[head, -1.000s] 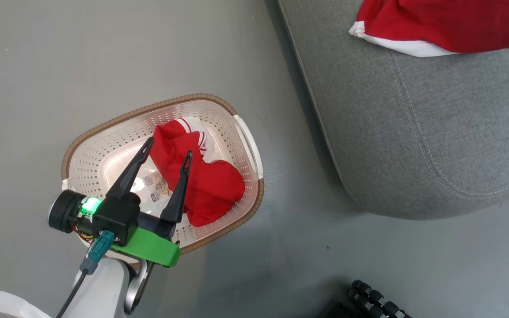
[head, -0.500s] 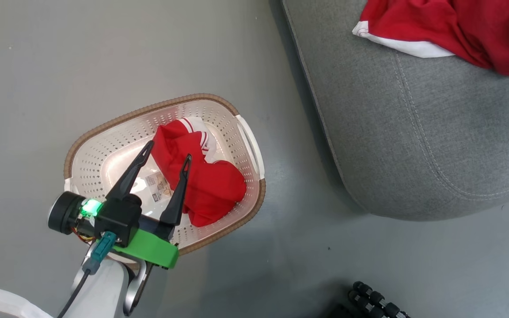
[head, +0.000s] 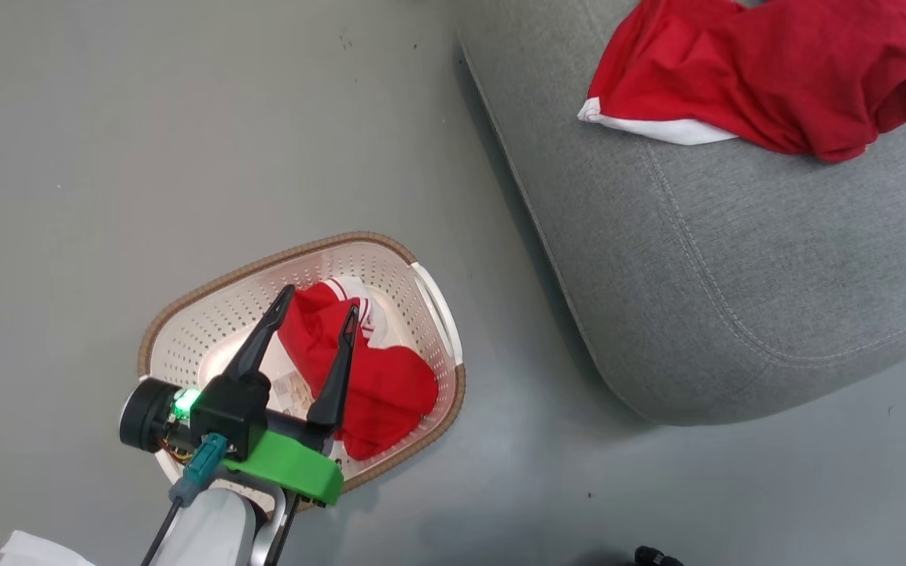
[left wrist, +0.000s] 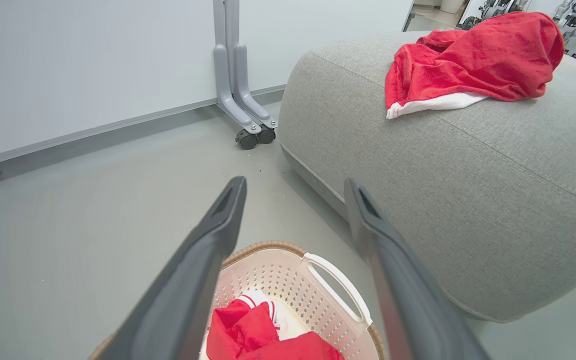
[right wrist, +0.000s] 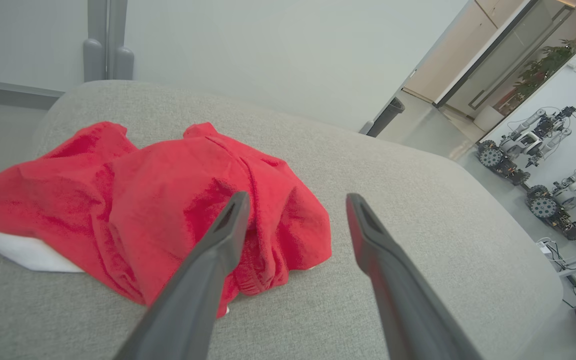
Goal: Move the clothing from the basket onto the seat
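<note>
Gaping empty, left fingers (head: 264, 338) hang over the basket (head: 264, 262), right fingers (right wrist: 203, 280) above the seat (head: 736, 275).

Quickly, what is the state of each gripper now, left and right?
Left gripper: open, holding nothing, above the basket.
Right gripper: open, holding nothing, by the red garment on the seat.

We've got a white partition panel (left wrist: 93, 60) on grey castered legs (left wrist: 233, 85) at the floor's (left wrist: 68, 240) far edge; dark bin (right wrist: 394, 106) and potted plant (right wrist: 535, 75) by the glass doorway.
</note>
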`<state>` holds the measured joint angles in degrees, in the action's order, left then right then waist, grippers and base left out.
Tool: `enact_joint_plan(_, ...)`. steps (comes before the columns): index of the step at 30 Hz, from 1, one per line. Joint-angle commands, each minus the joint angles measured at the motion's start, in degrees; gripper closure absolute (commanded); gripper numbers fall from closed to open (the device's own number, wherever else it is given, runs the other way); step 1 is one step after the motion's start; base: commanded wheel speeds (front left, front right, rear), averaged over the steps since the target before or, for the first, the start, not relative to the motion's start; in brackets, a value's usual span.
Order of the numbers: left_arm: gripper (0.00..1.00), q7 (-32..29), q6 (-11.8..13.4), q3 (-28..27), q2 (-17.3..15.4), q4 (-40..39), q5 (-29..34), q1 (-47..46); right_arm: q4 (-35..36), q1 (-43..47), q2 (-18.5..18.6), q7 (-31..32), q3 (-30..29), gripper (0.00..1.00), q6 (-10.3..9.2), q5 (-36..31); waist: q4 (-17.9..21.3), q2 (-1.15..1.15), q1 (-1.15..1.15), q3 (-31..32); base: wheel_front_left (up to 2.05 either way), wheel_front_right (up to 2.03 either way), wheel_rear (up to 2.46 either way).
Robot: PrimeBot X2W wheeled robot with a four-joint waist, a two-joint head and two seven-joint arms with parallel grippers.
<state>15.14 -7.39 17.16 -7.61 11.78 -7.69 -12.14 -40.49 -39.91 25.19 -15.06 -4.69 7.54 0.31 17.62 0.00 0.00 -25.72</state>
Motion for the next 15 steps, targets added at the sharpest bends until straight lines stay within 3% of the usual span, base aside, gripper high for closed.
enact_joint_plan(1,0.00,0.01,-0.16,-0.33,0.50,0.24,-0.53,1.25,1.85,1.49,0.67,-0.17,0.43,0.00,-0.10,0.87,1.35,0.00,0.00,5.98,0.00,0.00,0.00)
enact_joint_plan(8,0.00,0.01,-0.16,-1.82,2.87,0.21,-1.36,5.00,14.25,6.93,2.13,-0.16,2.49,0.00,-0.10,3.23,1.29,0.00,0.00,14.15,0.00,0.00,0.00)
enact_joint_plan(15,0.00,0.00,-0.16,-4.74,4.19,-0.71,-1.60,9.33,27.69,13.88,0.44,-0.16,3.73,0.00,-0.10,6.04,-0.01,0.00,0.00,20.62,0.00,0.00,0.00)
